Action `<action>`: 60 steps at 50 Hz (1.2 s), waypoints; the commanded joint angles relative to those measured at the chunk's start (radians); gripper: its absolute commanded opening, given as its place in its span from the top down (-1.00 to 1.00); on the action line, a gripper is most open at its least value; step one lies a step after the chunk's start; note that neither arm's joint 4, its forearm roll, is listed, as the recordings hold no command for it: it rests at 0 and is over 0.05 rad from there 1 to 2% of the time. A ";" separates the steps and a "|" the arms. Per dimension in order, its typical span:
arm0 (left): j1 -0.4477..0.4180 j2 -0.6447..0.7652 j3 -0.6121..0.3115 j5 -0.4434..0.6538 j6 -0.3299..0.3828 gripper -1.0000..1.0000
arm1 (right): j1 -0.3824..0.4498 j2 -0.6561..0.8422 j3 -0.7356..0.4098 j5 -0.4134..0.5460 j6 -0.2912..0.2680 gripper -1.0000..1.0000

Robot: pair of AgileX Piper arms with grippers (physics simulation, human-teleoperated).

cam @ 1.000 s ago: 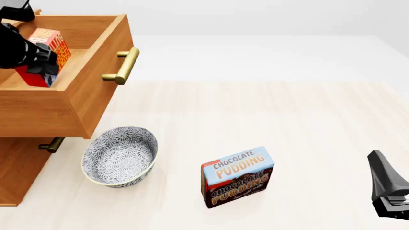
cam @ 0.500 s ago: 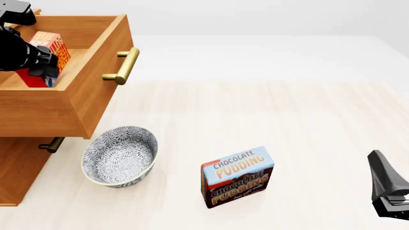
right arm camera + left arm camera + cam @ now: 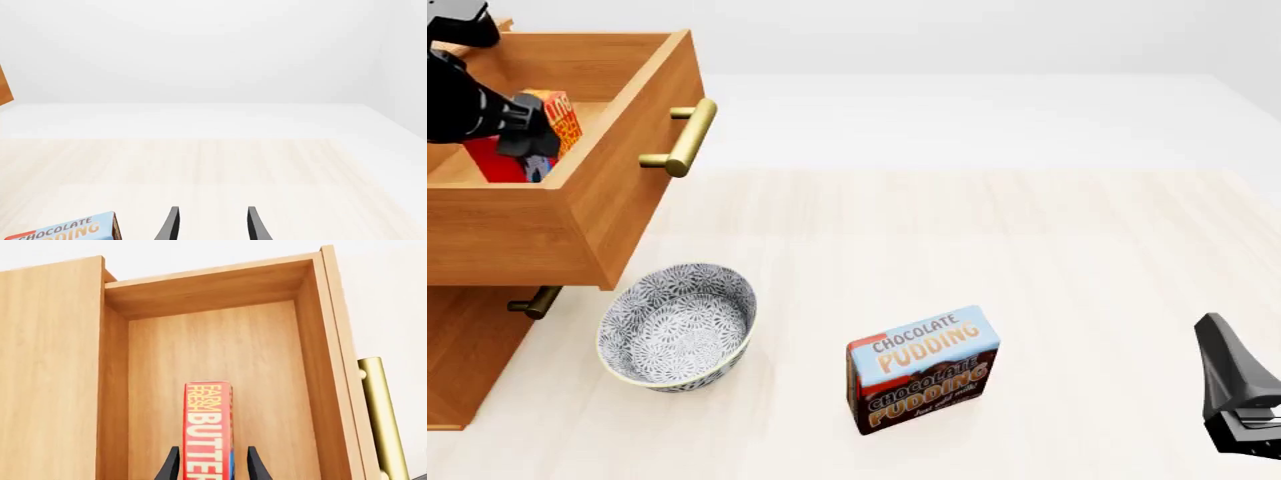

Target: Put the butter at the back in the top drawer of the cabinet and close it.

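While the left gripper (image 3: 208,471) clamps the butter (image 3: 209,427) on its two broad faces inside the open top drawer (image 3: 627,215), the box stands on edge. Whether it touches the drawer floor cannot be told from the left wrist view. If the fingers let go before it is seated, the tall thin box would probably tip onto its side. That is harmless unless it ends up leaning on the drawer front and sticking up above the rim. A box proud of the rim could catch the cabinet (image 3: 461,345) frame when the drawer is pushed in. Another risk is the withdrawal: pulling out at a slant could knock the box or snag a drawer wall. The bowl (image 3: 677,324) sits just under the overhanging drawer, and the pudding box (image 3: 924,368) is well clear.

Against the picture from a second ago, the butter sits lower and nearer the drawer front, its top less raised above the wall. The right gripper (image 3: 208,225) is parked as before, fingers moderately apart and empty.
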State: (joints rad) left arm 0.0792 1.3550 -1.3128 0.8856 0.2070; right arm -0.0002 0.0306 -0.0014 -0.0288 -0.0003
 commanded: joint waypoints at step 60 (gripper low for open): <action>-0.647 -0.053 -0.259 -0.059 -0.107 -1.00 | 0.000 0.000 0.000 0.000 0.000 -1.00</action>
State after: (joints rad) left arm -0.4736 1.2563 -1.5989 0.8993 0.1073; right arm -0.0003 0.0306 -0.0014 -0.0289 -0.0004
